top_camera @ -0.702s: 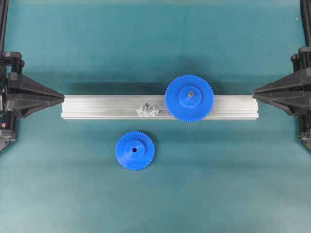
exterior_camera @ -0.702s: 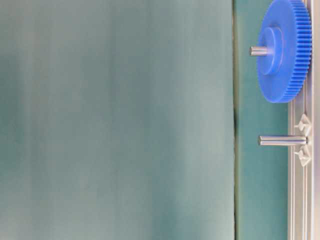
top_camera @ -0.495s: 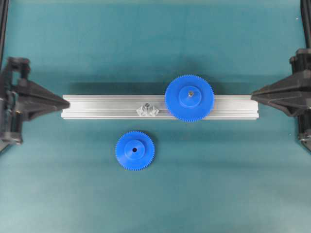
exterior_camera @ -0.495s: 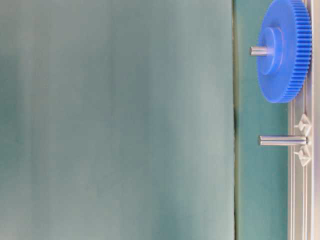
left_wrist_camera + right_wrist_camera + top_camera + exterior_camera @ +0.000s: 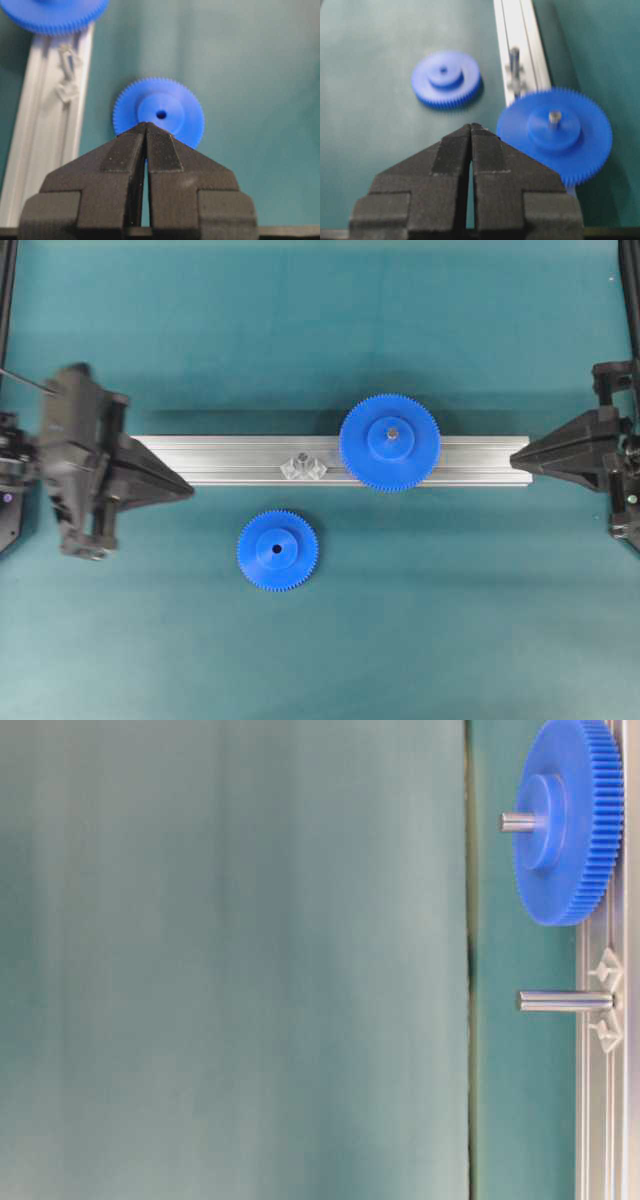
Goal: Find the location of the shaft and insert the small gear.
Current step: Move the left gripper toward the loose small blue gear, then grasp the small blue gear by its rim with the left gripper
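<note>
The small gear [image 5: 277, 550] lies flat on the teal mat in front of the aluminium rail [image 5: 230, 460]; it also shows in the left wrist view [image 5: 165, 110] and the right wrist view [image 5: 446, 79]. The shaft [image 5: 302, 457] stands bare on its shiny bracket on the rail, seen from the side as a grey pin [image 5: 565, 1001], and in the right wrist view [image 5: 514, 57]. My left gripper [image 5: 186, 486] is shut and empty, over the rail's left end. My right gripper [image 5: 514, 456] is shut and empty at the rail's right end.
A larger blue gear [image 5: 389, 441] sits on its own grey pin on the rail, right of the shaft, also seen at table level [image 5: 568, 820]. Teal mat [image 5: 320, 330] surrounds the rail on all sides.
My left gripper has advanced rightward over the rail's left end and swung toward the front. My right gripper has edged slightly left. Gears and shaft have not moved.
</note>
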Controlling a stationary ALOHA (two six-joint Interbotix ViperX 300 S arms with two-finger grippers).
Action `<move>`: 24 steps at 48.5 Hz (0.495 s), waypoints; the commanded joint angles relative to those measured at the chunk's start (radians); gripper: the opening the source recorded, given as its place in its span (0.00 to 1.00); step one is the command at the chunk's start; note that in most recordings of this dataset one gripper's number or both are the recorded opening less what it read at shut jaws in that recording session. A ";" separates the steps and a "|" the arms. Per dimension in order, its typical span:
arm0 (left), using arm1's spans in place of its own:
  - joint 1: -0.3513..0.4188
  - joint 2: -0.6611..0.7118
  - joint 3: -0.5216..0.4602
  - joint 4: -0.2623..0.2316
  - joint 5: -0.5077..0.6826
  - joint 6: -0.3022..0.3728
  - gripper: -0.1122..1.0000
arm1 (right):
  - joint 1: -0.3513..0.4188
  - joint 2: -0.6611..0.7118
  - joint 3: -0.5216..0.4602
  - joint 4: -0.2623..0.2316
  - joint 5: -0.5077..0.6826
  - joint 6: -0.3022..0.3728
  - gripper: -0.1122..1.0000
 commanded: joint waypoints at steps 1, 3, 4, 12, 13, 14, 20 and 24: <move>-0.023 0.080 -0.064 0.003 0.014 -0.002 0.09 | -0.002 0.011 -0.023 0.000 0.029 0.009 0.12; -0.031 0.112 -0.080 0.002 0.015 -0.006 0.09 | -0.003 0.011 -0.021 0.000 0.043 0.009 0.12; -0.034 0.126 -0.087 0.002 0.017 -0.008 0.09 | -0.003 0.009 -0.021 0.000 0.049 0.009 0.12; -0.051 0.239 -0.163 0.002 0.038 -0.011 0.10 | -0.012 0.012 -0.020 0.000 0.091 0.009 0.12; -0.051 0.253 -0.170 0.002 0.041 -0.011 0.11 | -0.012 0.014 -0.018 0.000 0.091 0.009 0.12; -0.051 0.264 -0.178 0.002 0.049 -0.011 0.12 | -0.012 0.014 -0.018 0.000 0.092 0.009 0.12; -0.051 0.334 -0.221 0.002 0.106 -0.009 0.33 | -0.012 0.014 -0.017 0.000 0.103 0.009 0.12; -0.054 0.379 -0.249 0.002 0.138 -0.009 0.56 | -0.012 0.015 -0.015 0.000 0.112 0.009 0.12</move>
